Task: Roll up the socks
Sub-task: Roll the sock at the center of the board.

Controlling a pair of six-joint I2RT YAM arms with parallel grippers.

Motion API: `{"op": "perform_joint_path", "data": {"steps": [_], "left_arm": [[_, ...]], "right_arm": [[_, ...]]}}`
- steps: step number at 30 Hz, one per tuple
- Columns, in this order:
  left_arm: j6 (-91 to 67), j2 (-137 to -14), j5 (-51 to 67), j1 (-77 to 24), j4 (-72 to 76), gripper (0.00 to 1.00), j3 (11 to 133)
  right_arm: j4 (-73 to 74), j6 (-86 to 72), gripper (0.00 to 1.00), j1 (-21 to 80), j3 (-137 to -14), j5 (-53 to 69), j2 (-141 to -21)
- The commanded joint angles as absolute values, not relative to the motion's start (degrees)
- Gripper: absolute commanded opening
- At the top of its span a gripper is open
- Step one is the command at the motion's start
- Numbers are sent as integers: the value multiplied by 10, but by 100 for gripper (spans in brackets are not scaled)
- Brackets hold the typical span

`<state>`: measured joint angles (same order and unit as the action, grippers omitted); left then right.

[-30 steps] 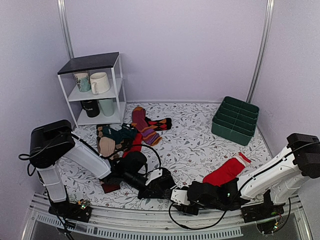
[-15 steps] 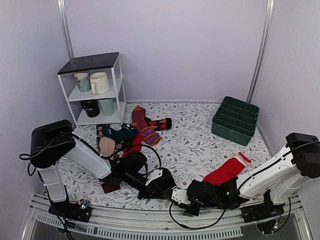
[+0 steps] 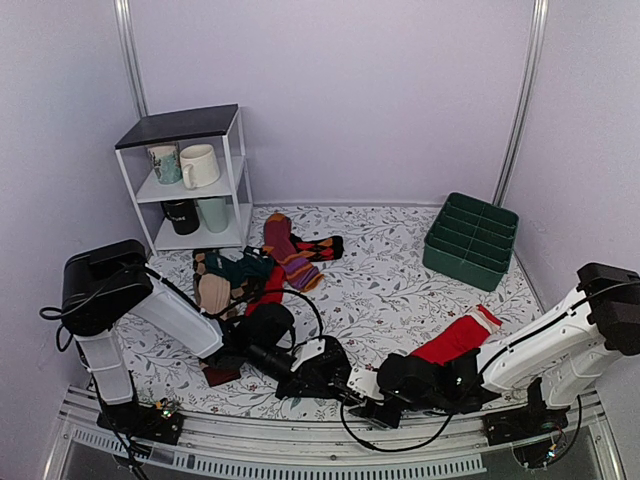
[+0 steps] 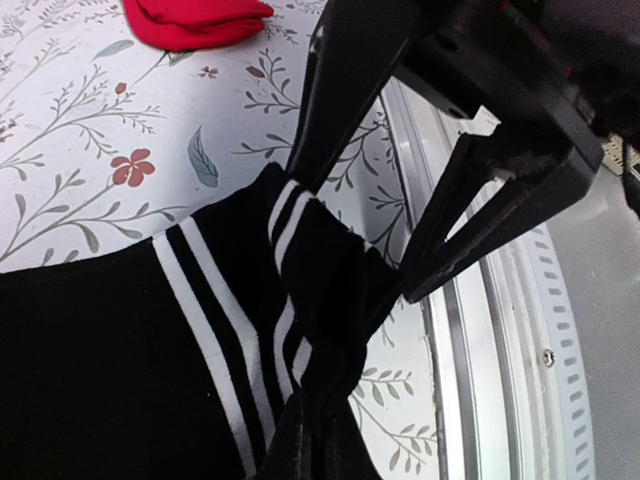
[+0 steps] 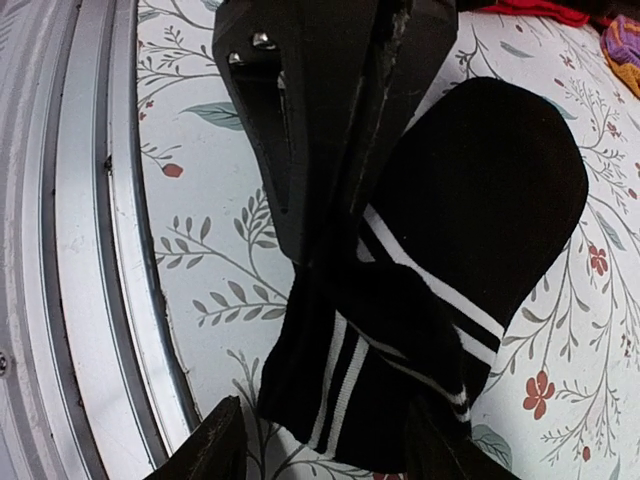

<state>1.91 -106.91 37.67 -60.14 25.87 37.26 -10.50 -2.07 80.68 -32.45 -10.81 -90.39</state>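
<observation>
The socks (image 3: 312, 378) lie at 6 o'clock on the worktop (image 3: 400, 280), hard against the near rail. They are stacked flat, with the toes pointing toward 10 o'clock and the striped cuffs bunched into a twist. In the right wrist view, your left gripper (image 5: 335, 225) is pressed together on that bunched cuff, pinching the fabric. Your right gripper (image 4: 350, 240) is spread, with one finger on either side of the same twist and no hold on it yet.

I judge this to be the start of the roll: the cuff is gathered, but nothing is wound yet and most of the fabric is still flat. The next move calls for the right gripper to close on the cuff beside the left one. Then turn the bundle over toward the toes and keep tension on it so both layers travel together. Watch the rail, because there is little room at 6 o'clock.

The red sock (image 3: 455, 340) lies at 2 o'clock from the pair, well apart.

Compared with a second ago, the right arm has crept slightly toward 3 o'clock and its fingers sit a touch lower. The left arm and the pair are where they were.
</observation>
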Motion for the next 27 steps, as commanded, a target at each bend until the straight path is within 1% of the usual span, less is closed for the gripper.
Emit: {"op": "perform_joint_path", "data": {"steps": [1,8,16,23,27], "left_arm": [[22,-1103,357,-602,179,0,354],[22,-1104,358,-601,177,0,354],[22,-1107,358,-601,174,0,357],[22,-1105,357,-602,174,0,355],[23,-1105,358,-601,174,0,354]], "right_arm": [[-104,23,56,807,-313,-103,-857],[-134,70,56,808,-312,-87,-825],[-147,88,57,804,-330,-56,-892],[-158,83,57,802,-322,-61,-896],[-147,72,57,800,-333,-71,-927]]}}
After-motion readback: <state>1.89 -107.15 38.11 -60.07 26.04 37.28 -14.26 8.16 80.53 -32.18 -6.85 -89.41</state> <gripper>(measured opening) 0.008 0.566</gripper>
